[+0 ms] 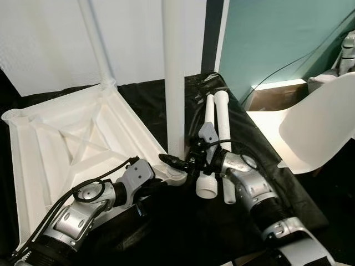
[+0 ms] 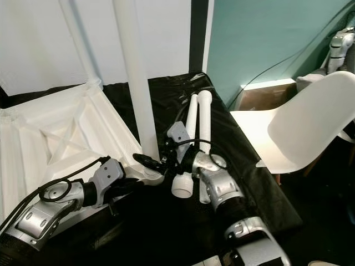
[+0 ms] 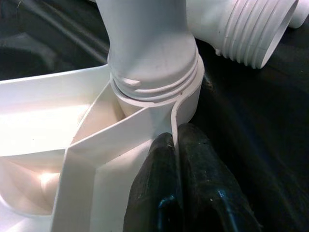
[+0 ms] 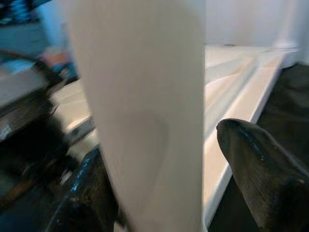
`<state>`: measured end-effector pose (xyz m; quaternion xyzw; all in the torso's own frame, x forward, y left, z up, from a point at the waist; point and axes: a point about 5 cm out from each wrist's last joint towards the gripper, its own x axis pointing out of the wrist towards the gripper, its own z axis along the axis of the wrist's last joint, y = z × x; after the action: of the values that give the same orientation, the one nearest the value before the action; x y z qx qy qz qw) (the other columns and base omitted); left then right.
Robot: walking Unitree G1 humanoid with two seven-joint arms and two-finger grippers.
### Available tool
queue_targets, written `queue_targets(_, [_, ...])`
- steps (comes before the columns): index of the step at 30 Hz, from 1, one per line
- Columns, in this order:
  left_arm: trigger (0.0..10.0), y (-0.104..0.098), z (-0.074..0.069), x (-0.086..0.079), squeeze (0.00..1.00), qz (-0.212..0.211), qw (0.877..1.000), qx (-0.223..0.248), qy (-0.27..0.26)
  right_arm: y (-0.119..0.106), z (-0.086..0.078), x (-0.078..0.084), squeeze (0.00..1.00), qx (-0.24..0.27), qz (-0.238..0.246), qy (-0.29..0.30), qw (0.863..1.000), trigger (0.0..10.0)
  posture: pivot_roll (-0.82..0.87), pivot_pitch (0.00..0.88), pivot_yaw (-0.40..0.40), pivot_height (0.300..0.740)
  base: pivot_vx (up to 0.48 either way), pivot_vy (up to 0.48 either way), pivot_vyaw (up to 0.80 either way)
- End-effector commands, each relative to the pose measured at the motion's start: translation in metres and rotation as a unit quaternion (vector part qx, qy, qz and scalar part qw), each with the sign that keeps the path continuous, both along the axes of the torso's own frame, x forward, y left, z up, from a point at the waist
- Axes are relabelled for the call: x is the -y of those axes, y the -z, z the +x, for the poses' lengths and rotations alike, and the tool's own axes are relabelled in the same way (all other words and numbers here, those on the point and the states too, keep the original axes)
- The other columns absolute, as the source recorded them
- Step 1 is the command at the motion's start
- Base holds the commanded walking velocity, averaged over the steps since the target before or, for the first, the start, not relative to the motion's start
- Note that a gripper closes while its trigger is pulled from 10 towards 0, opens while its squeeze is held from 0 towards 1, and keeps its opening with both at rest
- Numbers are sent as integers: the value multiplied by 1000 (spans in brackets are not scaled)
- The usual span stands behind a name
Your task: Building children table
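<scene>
Two grippers work at one corner. Left gripper – fingers pinch the tabletop rib. Right gripper – fingers apart around the upright leg

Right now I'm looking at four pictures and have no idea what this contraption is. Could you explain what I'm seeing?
It is a humanoid robot with two silver arms, each ending in a black two-fingered pincer. The two wide pictures come from cameras in its head, looking down; the two close-ups come from cameras on its wrists.

On a black cloth lies a white children's tabletop, upside down, ribs showing. One table leg stands upright in the near corner socket; another stands at the far corner. Two loose legs lie beside it. A white chair stands to the right.

The left pincer pinches a thin rib by the socket. The right pincer has its fingers either side of the upright leg.
</scene>
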<state>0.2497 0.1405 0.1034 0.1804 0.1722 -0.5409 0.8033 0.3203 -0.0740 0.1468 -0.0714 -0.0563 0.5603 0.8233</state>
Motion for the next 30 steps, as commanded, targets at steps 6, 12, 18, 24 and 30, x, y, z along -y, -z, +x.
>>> queue_targets(6, [10000, 28, -24, 1, 0, 17, 993, -96, 68, 1, 9, 24, 0, -30, -51, -50, 997, 10000, 79, 0, 10, 740, 0, 0, 0])
queue_targets(12, [10000, 26, -27, -4, 0, 21, 993, -96, 67, 2, 10, 27, 0, -28, -82, -69, 994, 2980, 106, 0, 18, 740, 0, 0, 0])
queue_targets(18, [10000, 27, -31, -4, 0, 22, 992, -100, 69, 5, 7, 28, 0, -35, -88, -94, 991, 0, 107, 0, 26, 740, 0, 0, 0])
queue_targets(24, [10000, 26, -29, -5, 0, 24, 992, -99, 71, 5, 8, 29, 0, -39, -80, -103, 991, 0, 97, 0, 32, 740, 0, 0, 0])
queue_targets(30, [10000, 25, -29, -4, 0, 23, 992, -99, 74, 7, 7, 29, 0, -45, -61, -88, 993, 0, 87, 0, 33, 740, 0, 0, 0])
